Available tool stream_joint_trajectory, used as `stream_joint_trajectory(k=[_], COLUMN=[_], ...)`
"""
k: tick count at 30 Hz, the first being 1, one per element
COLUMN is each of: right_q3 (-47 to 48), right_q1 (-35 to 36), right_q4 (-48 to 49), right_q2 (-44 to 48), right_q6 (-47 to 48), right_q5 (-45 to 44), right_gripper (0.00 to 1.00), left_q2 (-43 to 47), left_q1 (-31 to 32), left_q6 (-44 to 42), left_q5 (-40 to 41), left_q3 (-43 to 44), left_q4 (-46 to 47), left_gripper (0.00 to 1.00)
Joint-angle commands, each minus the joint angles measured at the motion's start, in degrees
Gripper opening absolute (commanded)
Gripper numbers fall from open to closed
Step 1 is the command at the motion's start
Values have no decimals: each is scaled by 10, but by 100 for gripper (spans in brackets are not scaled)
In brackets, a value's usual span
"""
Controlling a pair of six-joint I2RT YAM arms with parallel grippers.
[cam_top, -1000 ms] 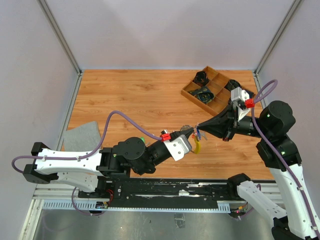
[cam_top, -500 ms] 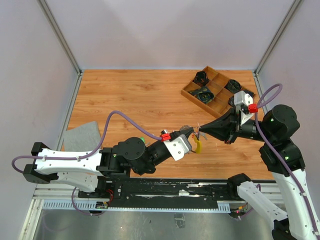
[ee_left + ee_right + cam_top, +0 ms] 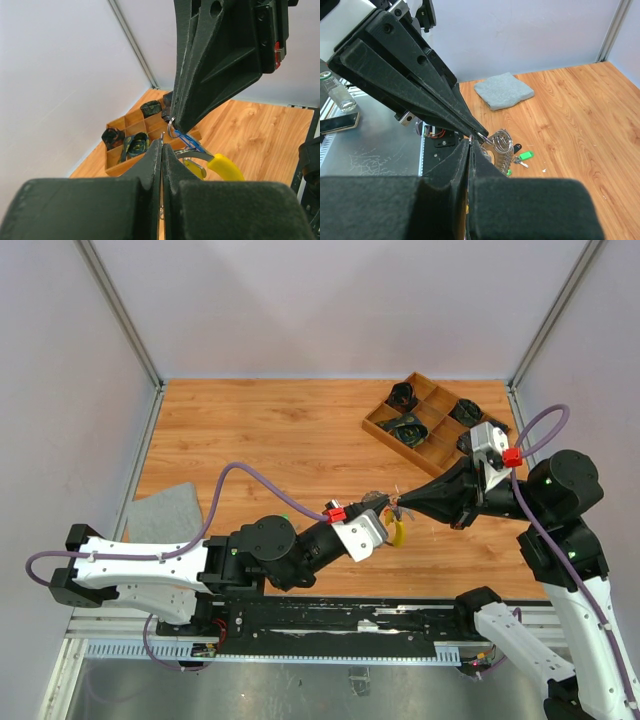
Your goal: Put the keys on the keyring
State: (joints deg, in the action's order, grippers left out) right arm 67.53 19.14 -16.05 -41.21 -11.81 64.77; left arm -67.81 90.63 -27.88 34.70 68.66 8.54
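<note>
Wooden table (image 3: 270,440) spreads under both arms, which meet tip to tip above its near middle. The left fingers (image 3: 150,167) are pressed together on the keyring (image 3: 502,142), whose coil hangs just beside their tips, with its yellow curved piece (image 3: 222,167) lowest. The right fingers (image 3: 460,162) are pinched shut on a blue key (image 3: 186,141). Its long axis slants down from their tips toward the yellow piece. A green key (image 3: 525,156) lies flat on the table beneath.

grippers: two, left gripper (image 3: 162,145) and right gripper (image 3: 469,142)
keyring (image 3: 502,142): one
keys: two were counted, blue-tagged key (image 3: 187,142) and green-tagged key (image 3: 525,155); possibly more hidden
tray (image 3: 370,424): one, far right corner
cloth (image 3: 165,512): one, left edge
</note>
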Motion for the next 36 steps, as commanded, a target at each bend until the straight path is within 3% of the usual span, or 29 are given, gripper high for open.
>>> stream_joint_trajectory(k=[1,36], right_q3=[-7,1], right_q1=[5,5], right_q4=[27,-34], right_q2=[-1,-10], right_q6=[-15,-9], right_q5=[3,-83], right_gripper=[1,1], left_q2=[-2,4], left_q1=[7,8], left_q6=[-2,-3], left_q5=[5,0], left_q3=[18,12], left_q4=[33,37], left_gripper=[1,0])
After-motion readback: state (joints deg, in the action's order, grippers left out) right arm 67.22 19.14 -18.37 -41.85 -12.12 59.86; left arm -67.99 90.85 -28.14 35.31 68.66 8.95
